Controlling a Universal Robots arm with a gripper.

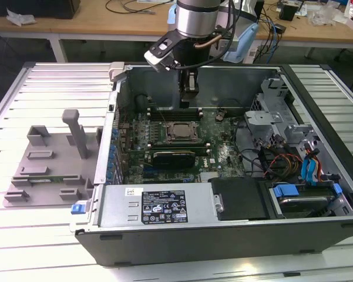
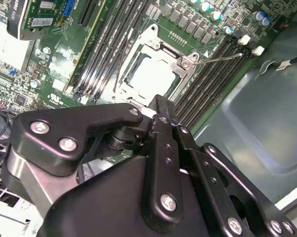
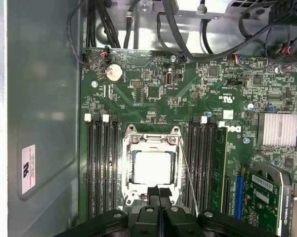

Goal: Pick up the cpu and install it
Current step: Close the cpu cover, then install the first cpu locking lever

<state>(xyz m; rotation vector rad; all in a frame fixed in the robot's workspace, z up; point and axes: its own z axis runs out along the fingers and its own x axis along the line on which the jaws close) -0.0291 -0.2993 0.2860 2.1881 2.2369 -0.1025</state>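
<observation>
Hovering gripper (image 3: 159, 193) just above socketed cpu (image 3: 152, 167)

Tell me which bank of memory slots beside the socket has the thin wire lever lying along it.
In the first wrist view it is the bank of memory slots nearer the finned heatsink. The wire lever runs between it and the cpu; the other bank has none.

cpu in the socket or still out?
In. The cpu lies flat inside the socket frame on the motherboard in both wrist views; the gripper sits at the frame's edge, fingers together, holding nothing.
</observation>
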